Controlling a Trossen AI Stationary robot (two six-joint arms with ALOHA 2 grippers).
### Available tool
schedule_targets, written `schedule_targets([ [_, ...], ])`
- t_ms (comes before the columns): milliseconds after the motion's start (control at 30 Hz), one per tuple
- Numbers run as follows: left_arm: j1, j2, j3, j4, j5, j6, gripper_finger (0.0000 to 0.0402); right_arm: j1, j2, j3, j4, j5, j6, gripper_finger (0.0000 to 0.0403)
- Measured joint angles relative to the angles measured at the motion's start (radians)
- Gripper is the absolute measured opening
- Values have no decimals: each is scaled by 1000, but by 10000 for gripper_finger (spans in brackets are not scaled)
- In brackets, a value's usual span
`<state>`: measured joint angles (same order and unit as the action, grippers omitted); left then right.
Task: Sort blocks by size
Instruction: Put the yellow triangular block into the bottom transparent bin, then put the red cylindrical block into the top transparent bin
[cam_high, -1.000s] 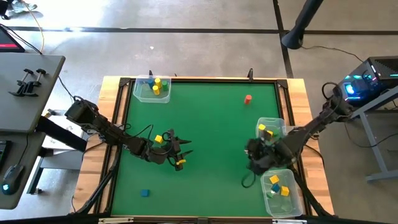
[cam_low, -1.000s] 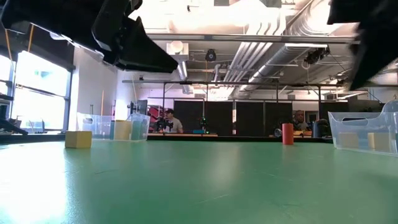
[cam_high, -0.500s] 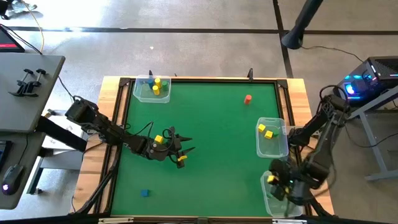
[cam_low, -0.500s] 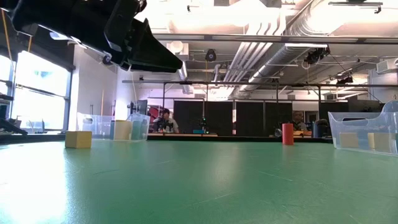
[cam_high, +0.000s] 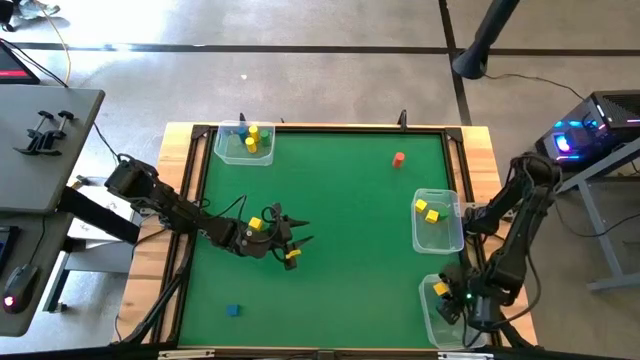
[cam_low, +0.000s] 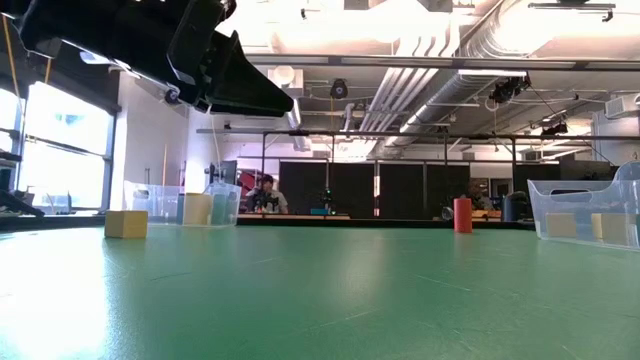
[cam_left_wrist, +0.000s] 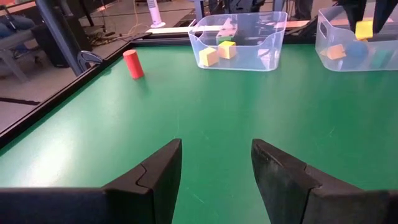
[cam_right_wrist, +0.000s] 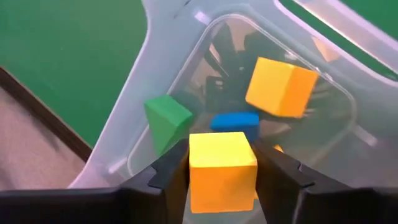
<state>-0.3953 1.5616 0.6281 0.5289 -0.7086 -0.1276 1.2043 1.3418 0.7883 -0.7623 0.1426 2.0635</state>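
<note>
Since a second ago the right claw (cam_right_wrist: 222, 171) has swung from beside the middle tub (cam_high: 438, 222) to above the near tub (cam_high: 432, 318), the clear one at the green bench's (cam_high: 340, 240) corner by the right arm. Its fingers are clamped on a yellow cube (cam_right_wrist: 221, 169), smooth and sharp-edged, held over that tub. Inside the tub lie four more blocks: two yellow cubes (cam_right_wrist: 281, 86), a green block (cam_right_wrist: 166, 121) and a flat blue one (cam_right_wrist: 234, 120).

Across the bench from this tub, the left claw (cam_left_wrist: 216, 177) hangs with its fingers apart and empty. Near it sit one small yellow block (cam_high: 256, 224) (cam_high: 291, 256) and a blue one (cam_high: 233, 310). One red cylinder (cam_high: 398, 159) stands upright, well beyond the middle tub. A third clear tub (cam_high: 243, 143) at the far corner holds several blocks
</note>
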Motion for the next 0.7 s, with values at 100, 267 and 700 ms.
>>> schedule_targets([
  [100,6,0,0,0,1,0,179,-12,0,-36,50,0,-1,180],
  [267,10,0,0,0,2,-7,179,-20,0,-16,37,2,-67,196],
  [700,11,0,0,23,3,-9,179,-122,-1,157,-375,435,-215,200],
])
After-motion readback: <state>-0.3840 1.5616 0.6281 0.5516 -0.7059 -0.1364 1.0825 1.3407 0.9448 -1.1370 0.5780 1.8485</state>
